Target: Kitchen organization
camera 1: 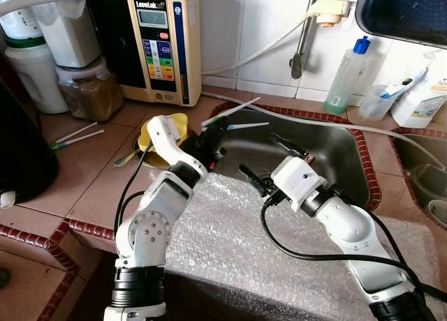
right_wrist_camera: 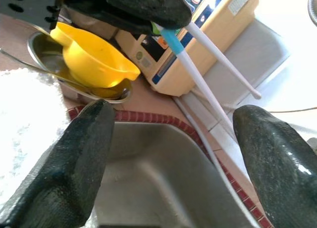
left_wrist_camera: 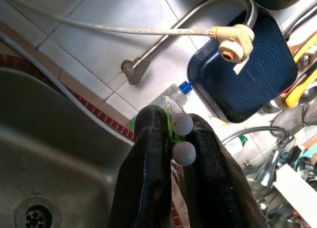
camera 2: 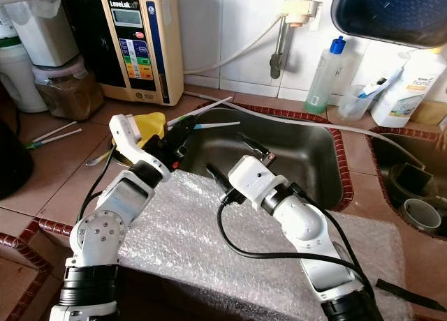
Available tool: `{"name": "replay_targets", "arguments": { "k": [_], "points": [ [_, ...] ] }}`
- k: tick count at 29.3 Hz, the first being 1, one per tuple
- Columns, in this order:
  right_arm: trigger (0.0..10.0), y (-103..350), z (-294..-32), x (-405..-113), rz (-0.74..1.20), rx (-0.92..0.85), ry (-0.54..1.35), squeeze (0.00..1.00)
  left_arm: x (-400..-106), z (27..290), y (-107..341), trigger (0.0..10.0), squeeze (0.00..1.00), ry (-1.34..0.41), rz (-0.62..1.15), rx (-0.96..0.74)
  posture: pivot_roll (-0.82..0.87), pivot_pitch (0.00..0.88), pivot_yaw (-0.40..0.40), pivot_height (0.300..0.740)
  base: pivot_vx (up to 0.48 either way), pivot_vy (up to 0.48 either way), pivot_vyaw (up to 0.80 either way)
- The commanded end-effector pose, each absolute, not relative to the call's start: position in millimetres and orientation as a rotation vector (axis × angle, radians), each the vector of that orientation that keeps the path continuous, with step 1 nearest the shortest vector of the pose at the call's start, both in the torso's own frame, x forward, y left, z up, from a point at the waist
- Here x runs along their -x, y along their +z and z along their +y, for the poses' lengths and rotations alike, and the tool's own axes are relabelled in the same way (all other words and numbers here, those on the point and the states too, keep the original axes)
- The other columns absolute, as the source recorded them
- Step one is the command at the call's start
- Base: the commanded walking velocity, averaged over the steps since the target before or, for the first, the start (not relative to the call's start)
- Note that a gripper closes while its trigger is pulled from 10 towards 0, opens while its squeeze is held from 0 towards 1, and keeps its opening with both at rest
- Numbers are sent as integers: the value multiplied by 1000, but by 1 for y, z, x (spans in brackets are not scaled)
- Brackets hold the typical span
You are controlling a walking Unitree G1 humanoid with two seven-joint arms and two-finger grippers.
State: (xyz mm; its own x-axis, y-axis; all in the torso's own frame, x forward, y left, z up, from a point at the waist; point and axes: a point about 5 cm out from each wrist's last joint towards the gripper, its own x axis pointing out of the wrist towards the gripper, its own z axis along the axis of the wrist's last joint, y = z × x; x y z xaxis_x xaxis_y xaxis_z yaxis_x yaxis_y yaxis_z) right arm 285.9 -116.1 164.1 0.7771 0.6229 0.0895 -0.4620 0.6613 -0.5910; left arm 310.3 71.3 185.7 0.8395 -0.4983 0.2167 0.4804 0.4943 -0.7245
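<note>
Fingers of my left pincer [camera 1: 215,134] are pressing together on two thin white sticks [camera 1: 237,118], one with a blue-green band near the grip; I am holding them at one end, over the near left corner of the sink [camera 1: 328,153], just beyond the edge of the bubble wrap [camera 1: 244,244]; in the left wrist view their two rounded tips [left_wrist_camera: 182,138] are poking up between my fingers [left_wrist_camera: 148,163]; the sticks' long axis is running out from that pincer toward my right and away from me, one rising toward the wall tiles, the other lying flatter across the basin.

My right pincer [camera 1: 276,160] is hanging wide open over the sink, holding nothing and touching nothing; the right wrist view is looking between its two spread fingers [right_wrist_camera: 74,163] at the sticks [right_wrist_camera: 198,64], which are crossing the gap ahead of it and above, with the left pincer [right_wrist_camera: 133,7] gripping their near end; so the sticks are lying across the right pincer's opening rather than along it, and the right arm is the nearer free one; I am judging that a handover or a drop into a holder is what is coming, though I cannot tell which.

Beyond the left pincer, a yellow funnel [camera 1: 157,136] is sitting in a metal dish on the tiled surface [camera 1: 91,174]; two more sticks [camera 1: 77,136] are lying further left, well apart from either pincer.
</note>
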Motion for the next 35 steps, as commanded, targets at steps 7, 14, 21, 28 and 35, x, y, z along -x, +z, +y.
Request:
{"name": "replay_targets", "arguments": {
  "k": [7, 14, 21, 28, 35],
  "points": [
    [10000, 168, -105, -306, -357, 705, 586, 0, -310, 66, 189, 0, 0, -631, 26, 842, 0, 0, 11, 740, 0, 0, 0],
    [10000, 163, -104, -314, -343, 746, 574, 0, -309, 66, 189, 0, 0, -635, 24, 832, 7, 0, 7, 740, 0, 0, 0],
    [2314, 159, -120, -332, -334, 846, 473, 0, -308, 66, 189, 0, 0, -677, 49, 795, 17, 0, 12, 740, 0, 0, 0],
    [4784, 160, -120, -339, -361, 872, 458, 0, -308, 65, 188, 0, 0, -686, 61, 774, 22, 0, 11, 740, 0, 0, 0],
    [0, 152, -120, -343, -342, 867, 455, 0, -306, 62, 188, 0, 0, -706, 63, 772, 20, 0, 13, 740, 0, 0, 0]
  ]
}}
